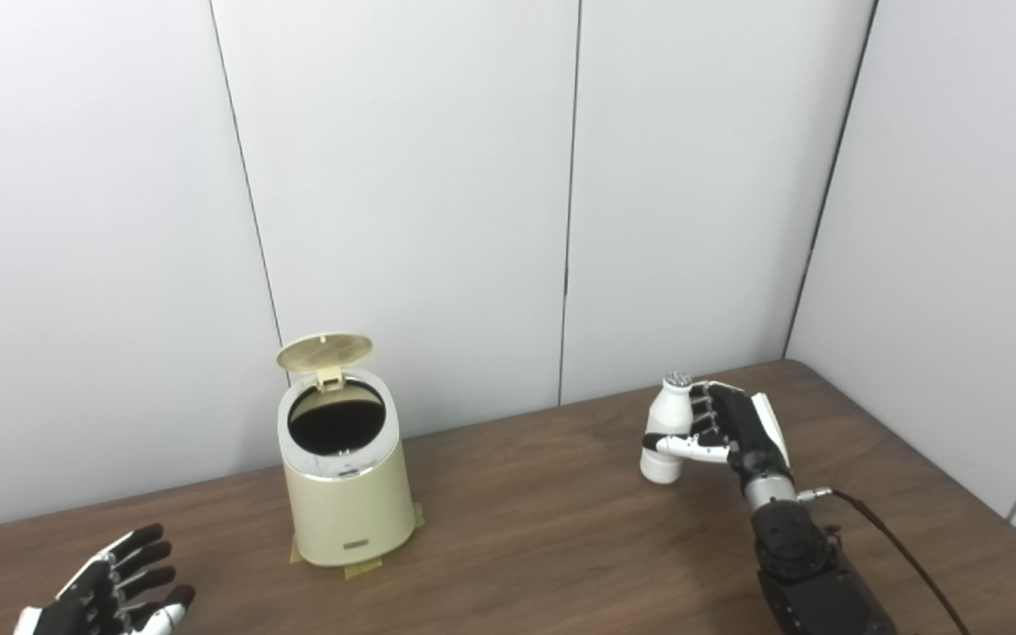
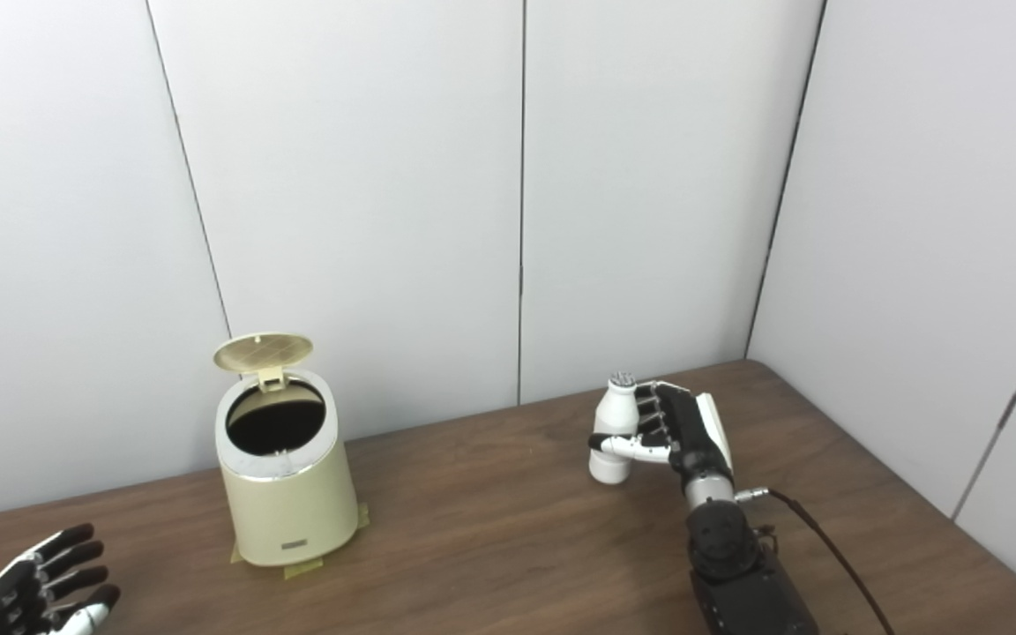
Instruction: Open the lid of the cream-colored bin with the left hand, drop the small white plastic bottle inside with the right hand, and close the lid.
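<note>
Left hand (image 1: 111,591) cut by btm edge; bin (image 1: 345,494) inside dark.

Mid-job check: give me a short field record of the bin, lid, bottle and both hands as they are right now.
bin: cream-colored round plastic bin, upright on brown wooden table, taped at base
lid: cream round lid, raised, dark opening exposed
bottle: small white plastic bottle, upright, well right of bin
right hand: fingers wrapped around bottle
left hand: open, empty, near table's front left, apart from bin
bottle dropped in: not yet

Bright even overhead light, soft faint shadows, mild softness, no glare
</note>
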{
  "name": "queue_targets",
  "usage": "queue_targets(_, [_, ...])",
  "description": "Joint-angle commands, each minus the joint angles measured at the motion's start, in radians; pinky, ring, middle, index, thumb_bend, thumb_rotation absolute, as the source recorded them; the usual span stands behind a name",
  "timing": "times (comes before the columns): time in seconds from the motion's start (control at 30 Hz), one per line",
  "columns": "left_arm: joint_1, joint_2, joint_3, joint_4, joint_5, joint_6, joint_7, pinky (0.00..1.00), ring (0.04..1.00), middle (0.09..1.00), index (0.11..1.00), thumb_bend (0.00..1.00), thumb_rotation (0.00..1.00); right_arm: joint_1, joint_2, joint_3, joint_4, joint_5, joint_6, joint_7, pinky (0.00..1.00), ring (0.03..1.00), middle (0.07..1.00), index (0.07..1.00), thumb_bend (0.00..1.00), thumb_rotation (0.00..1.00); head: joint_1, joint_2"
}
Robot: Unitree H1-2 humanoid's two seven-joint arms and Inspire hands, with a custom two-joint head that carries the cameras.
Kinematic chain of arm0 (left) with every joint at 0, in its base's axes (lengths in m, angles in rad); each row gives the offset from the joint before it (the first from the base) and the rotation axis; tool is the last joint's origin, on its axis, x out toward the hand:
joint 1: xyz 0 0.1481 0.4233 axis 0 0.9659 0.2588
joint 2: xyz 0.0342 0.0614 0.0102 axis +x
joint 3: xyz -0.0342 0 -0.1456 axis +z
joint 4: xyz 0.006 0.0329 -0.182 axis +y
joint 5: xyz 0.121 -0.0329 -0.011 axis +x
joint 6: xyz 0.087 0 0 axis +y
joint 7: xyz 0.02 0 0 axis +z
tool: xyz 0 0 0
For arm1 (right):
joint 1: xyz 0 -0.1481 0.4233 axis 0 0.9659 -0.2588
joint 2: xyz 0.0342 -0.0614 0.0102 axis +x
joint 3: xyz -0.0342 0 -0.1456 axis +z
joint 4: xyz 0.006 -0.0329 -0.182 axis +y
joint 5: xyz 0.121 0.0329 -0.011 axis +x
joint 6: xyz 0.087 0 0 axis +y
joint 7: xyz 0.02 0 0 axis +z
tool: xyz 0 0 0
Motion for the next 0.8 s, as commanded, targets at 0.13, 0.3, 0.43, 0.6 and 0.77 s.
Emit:
queue_targets(0.13, [-0.030, 0.011, 0.001, -0.040, -0.004, -0.013, -0.003, 0.64, 0.769, 0.813, 0.838, 0.46, 0.00, -0.034, -0.016, 0.000, -0.059, -0.029, -0.029, -0.039, 0.33, 0.374, 0.485, 0.548, 0.51, 0.00, 0.011, -0.002])
queue_targets(0.3, [-0.031, 0.009, -0.005, -0.034, 0.009, -0.032, 0.003, 0.61, 0.751, 0.798, 0.833, 0.47, 0.00, -0.019, 0.003, 0.022, -0.219, -0.075, 0.012, -0.044, 0.32, 0.370, 0.478, 0.558, 0.51, 0.00, 0.024, -0.004])
queue_targets(0.43, [-0.032, 0.007, -0.009, -0.029, 0.012, -0.037, 0.005, 0.61, 0.756, 0.806, 0.835, 0.47, 0.00, -0.026, 0.015, 0.042, -0.314, -0.091, 0.015, -0.018, 0.33, 0.382, 0.480, 0.547, 0.51, 0.00, 0.038, -0.007])
queue_targets(0.6, [-0.037, 0.006, -0.017, -0.006, 0.019, -0.068, 0.005, 0.61, 0.747, 0.806, 0.828, 0.48, 0.00, -0.056, 0.039, 0.097, -0.479, -0.110, 0.101, 0.060, 0.34, 0.391, 0.494, 0.536, 0.51, 0.00, 0.060, -0.012])
queue_targets(0.77, [-0.041, 0.001, -0.031, 0.030, 0.026, -0.120, 0.006, 0.59, 0.725, 0.795, 0.837, 0.50, 0.00, -0.093, 0.057, 0.148, -0.575, -0.156, 0.186, 0.114, 0.32, 0.380, 0.482, 0.546, 0.51, 0.00, 0.128, -0.018])
